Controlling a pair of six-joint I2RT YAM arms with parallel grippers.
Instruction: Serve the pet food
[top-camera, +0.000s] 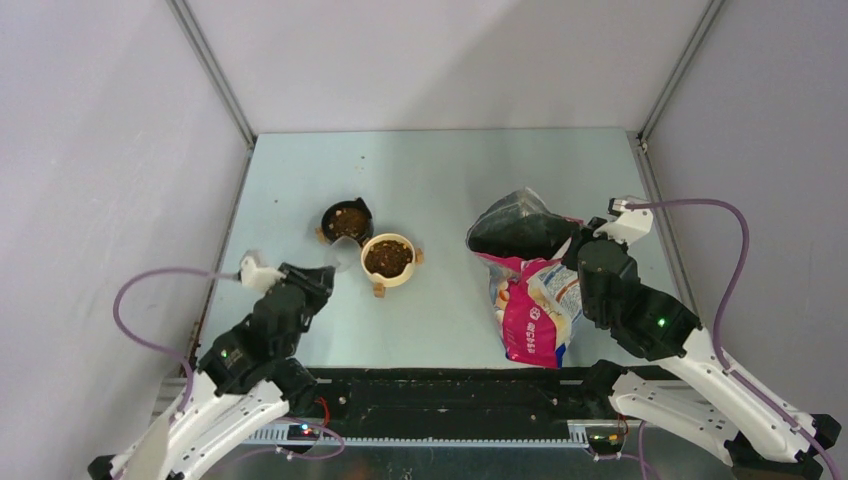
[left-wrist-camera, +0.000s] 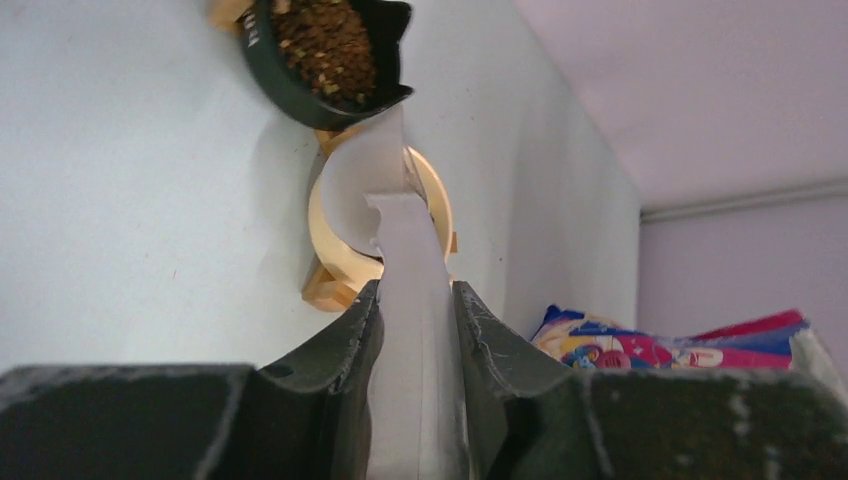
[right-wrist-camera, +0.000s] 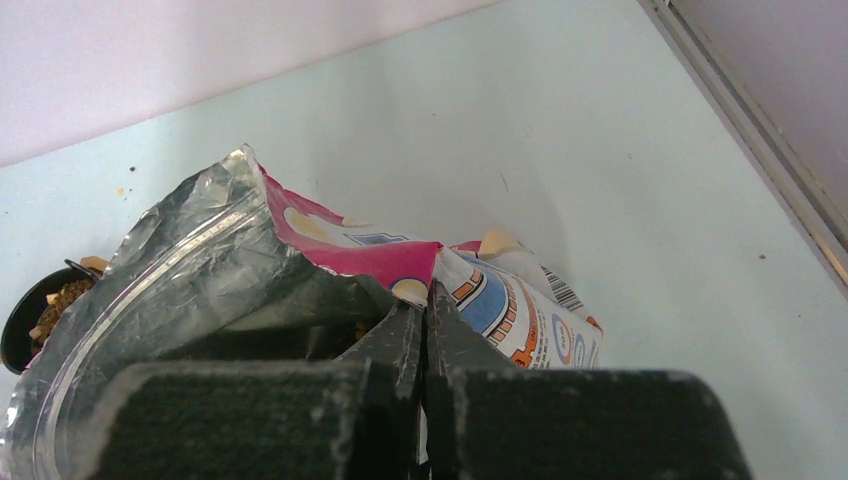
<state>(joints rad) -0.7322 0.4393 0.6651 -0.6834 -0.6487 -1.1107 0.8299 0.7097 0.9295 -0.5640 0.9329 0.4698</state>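
Pet food (top-camera: 388, 258), small dark brown dry pellets, fills two bowls just ahead of the left end effector (left-wrist-camera: 417, 300). One is a black bowl (left-wrist-camera: 275, 90) farther out, and the other is a cream bowl (left-wrist-camera: 325, 235) directly beyond the fingertips. More is presumably inside the bag (right-wrist-camera: 200, 250), though its contents are not visible.

The left end effector is pinching the flat handle of a translucent plastic scoop (left-wrist-camera: 360, 180). The cup of the scoop reaches toward both bowls, but whether it touches either cannot be told. No pellets show in it. The right end effector (right-wrist-camera: 425, 310) is pressed together on the bag's top edge, with the open mouth to its left.

Hazards:
- The scoop handle is thin, smooth and narrow, so a sideways load would likely rotate it in the grip.
- A low sweep could knock either bowl. Both are small, rounded and well filled, and pellets would scatter across the pale counter (top-camera: 440, 170).
- The bag is glossy printed film with a crinkled silver lining, and the grip takes only an edge. Slippage would let the mouth collapse or the bag topple.
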